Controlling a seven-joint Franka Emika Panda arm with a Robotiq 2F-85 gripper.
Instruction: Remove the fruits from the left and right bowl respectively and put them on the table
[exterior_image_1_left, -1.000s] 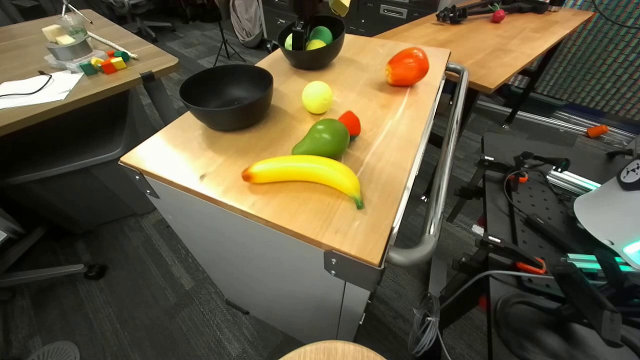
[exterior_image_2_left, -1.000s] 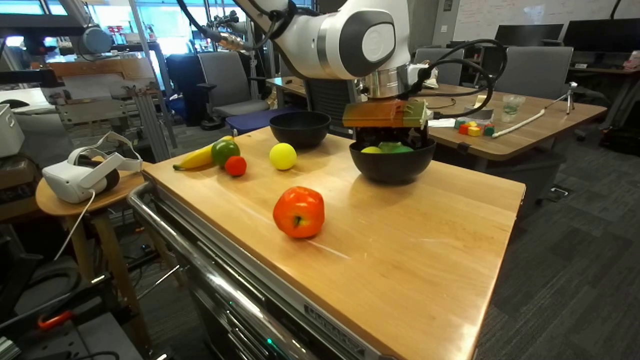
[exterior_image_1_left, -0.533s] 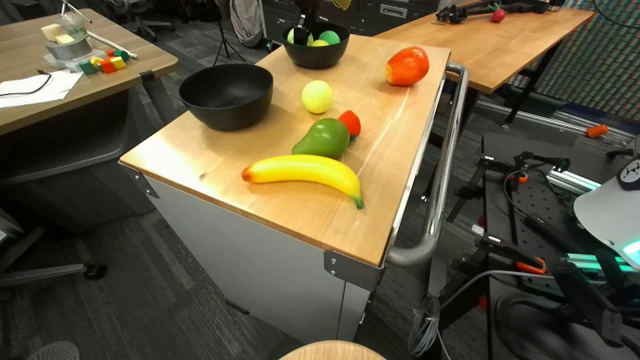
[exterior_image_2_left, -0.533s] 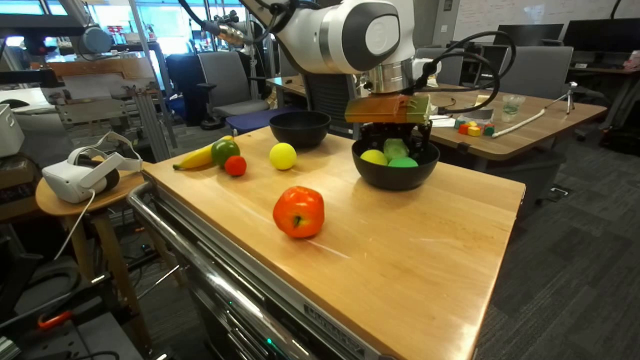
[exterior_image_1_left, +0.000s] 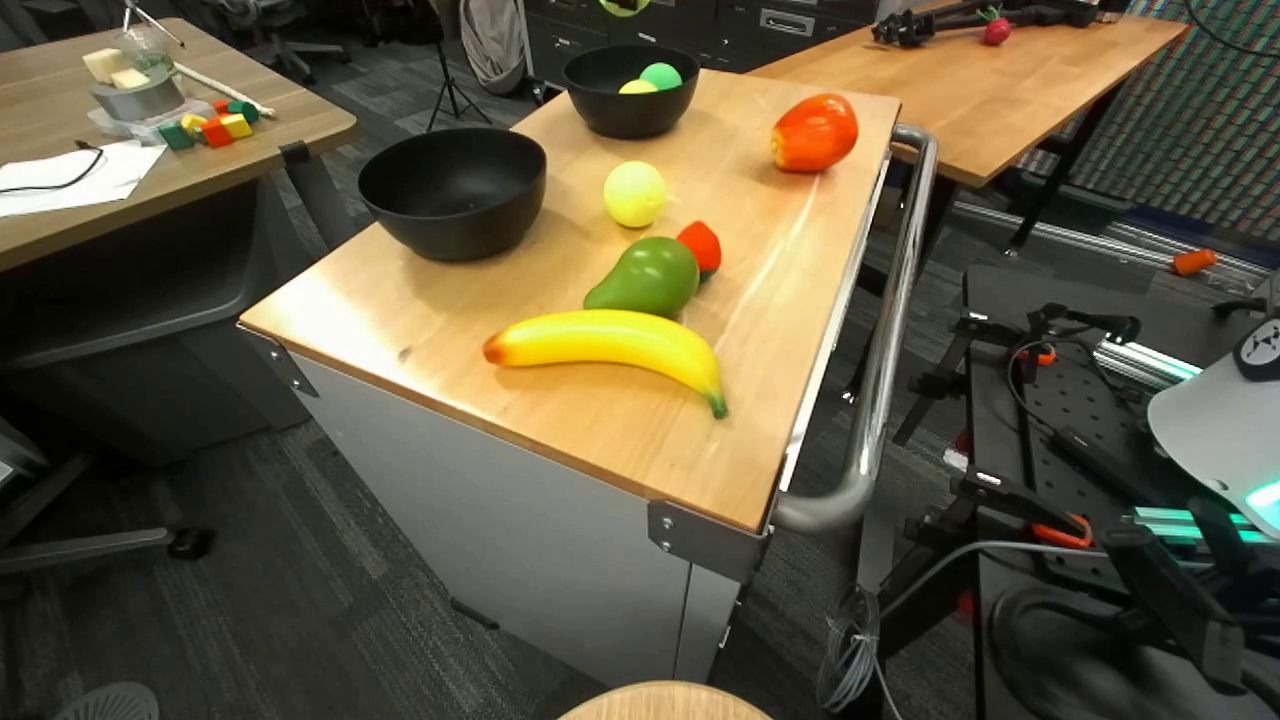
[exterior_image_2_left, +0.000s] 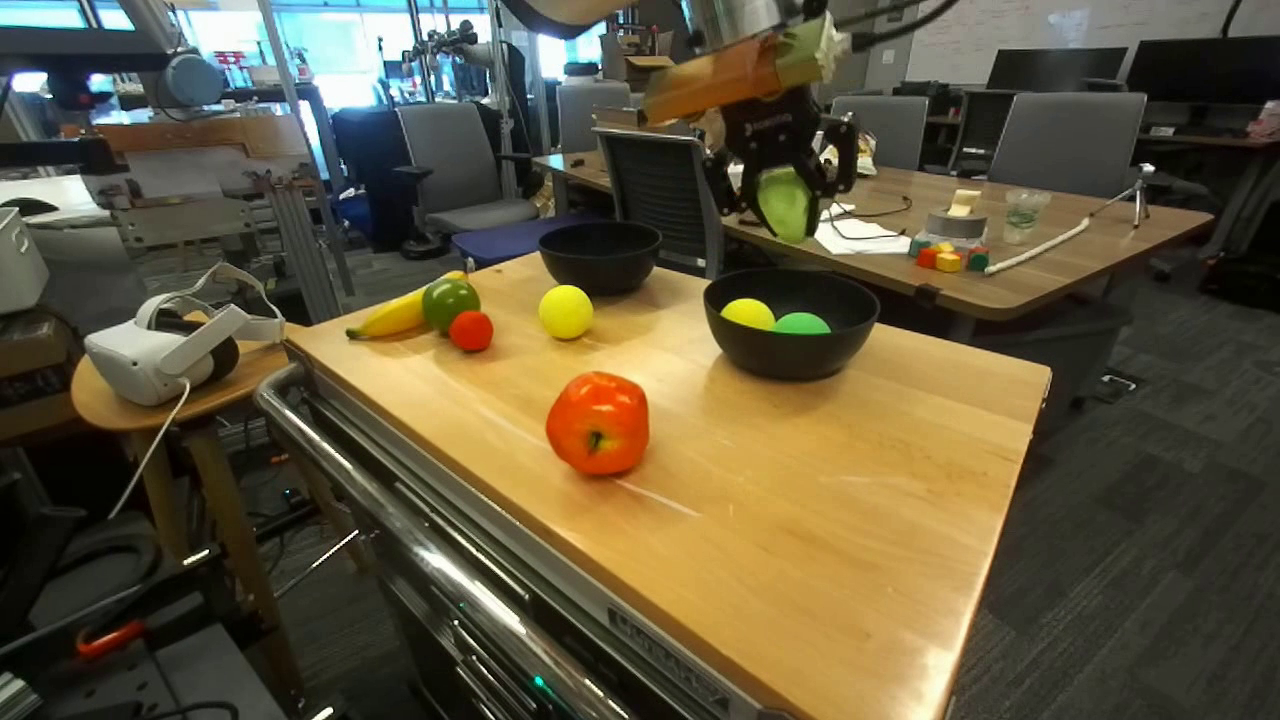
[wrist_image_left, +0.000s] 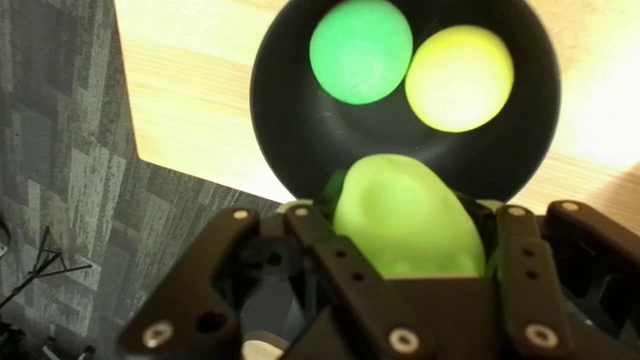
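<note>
Black gripper, silvery screws

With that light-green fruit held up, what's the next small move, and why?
Probably shift the light-green fruit sideways over the wooden tabletop: the gripper holds it higher than the occupied black bowl, but in the wrist view it overlaps that bowl, so lowering here might hit the bowl.

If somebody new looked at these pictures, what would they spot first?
Probably the light green fruit, held up by the fingers above a bowl. Next, perhaps, the big red fruit, sitting out on the table in an exterior view, and the bright yellow banana lying beside the mango.
</note>
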